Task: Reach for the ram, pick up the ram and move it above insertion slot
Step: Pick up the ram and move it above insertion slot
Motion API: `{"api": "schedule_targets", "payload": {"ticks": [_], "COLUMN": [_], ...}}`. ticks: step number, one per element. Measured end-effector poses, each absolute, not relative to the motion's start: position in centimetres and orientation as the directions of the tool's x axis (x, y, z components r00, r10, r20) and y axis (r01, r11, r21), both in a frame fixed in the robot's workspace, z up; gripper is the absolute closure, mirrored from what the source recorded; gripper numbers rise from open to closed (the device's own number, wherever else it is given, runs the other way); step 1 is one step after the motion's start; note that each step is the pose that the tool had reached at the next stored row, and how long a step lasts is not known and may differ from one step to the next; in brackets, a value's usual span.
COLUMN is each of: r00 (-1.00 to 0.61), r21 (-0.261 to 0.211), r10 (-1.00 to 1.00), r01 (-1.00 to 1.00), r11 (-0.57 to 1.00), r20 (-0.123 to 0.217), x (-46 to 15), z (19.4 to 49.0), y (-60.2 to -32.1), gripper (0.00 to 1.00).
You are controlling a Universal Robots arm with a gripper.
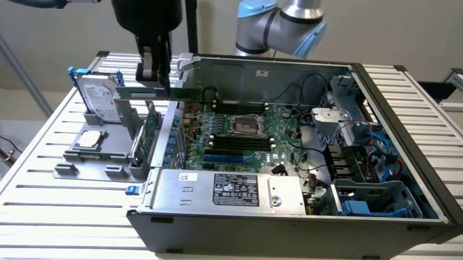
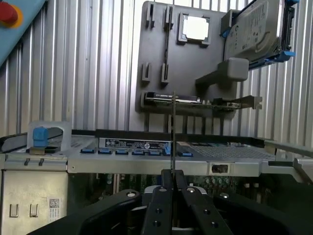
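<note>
My gripper (image 1: pixel 155 81) is shut on the ram (image 1: pixel 184 93), a long thin green stick held level in the air. It hangs over the case's wall on the exterior view's left, between the grey holder and the motherboard. In the wrist view the ram (image 2: pixel 173 132) appears edge-on as a thin line rising from the black fingers (image 2: pixel 164 196), which are pressed together on it. The black memory slots (image 1: pixel 239 142) lie on the motherboard (image 1: pixel 278 122), lower and toward the exterior view's right of the ram.
An open computer case (image 1: pixel 376 108) holds cables and a power supply (image 1: pixel 224 189). Beside it a grey holder (image 1: pixel 87 168) carries a hard drive (image 1: pixel 97 97), a processor (image 1: pixel 90 139) and a broader green card (image 1: pixel 149 135). A red button (image 2: pixel 7 12) sits on a blue box.
</note>
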State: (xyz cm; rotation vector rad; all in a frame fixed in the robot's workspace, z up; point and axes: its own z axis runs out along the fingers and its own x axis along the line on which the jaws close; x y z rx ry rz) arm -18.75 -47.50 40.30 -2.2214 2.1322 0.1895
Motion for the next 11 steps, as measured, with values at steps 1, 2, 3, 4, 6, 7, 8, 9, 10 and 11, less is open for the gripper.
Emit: {"api": "schedule_targets", "payload": {"ticks": [1, 2, 3, 4, 6, 7, 8, 9, 10, 11], "r00": [0.038, 0.038, 0.038, 0.038, 0.038, 0.038, 0.038, 0.038, 0.038, 0.038], "r21": [0.044, 0.044, 0.044, 0.045, 0.045, 0.045, 0.045, 0.045, 0.045, 0.045], "r10": [-0.991, -0.991, -0.991, -0.991, -0.991, -0.991, -0.990, -0.990, -0.990, -0.990], "r01": [-0.998, -0.998, -0.998, -0.998, -0.998, -0.998, -0.998, -0.998, -0.998, -0.998], "r11": [-0.044, -0.044, -0.044, -0.044, -0.044, -0.044, -0.044, -0.044, -0.044, -0.044], "r20": [-0.128, -0.129, -0.130, -0.131, -0.132, -0.132, -0.132, -0.133, -0.133, -0.133], "x": [-18.2, -17.8, -17.3, -16.9, -16.0, -15.6, -15.1, -14.6, -14.2, -13.7], "z": [40.3, 40.3, 40.3, 40.3, 40.3, 40.3, 40.3, 40.3, 40.3, 40.3], "y": [-47.5, -47.5, -47.5, -47.5, -47.5, -47.5, -47.5, -47.5, -47.5, -47.5], "gripper": [0.87, 0.87, 0.87, 0.87, 0.87, 0.87, 0.87, 0.87, 0.87, 0.87]}}
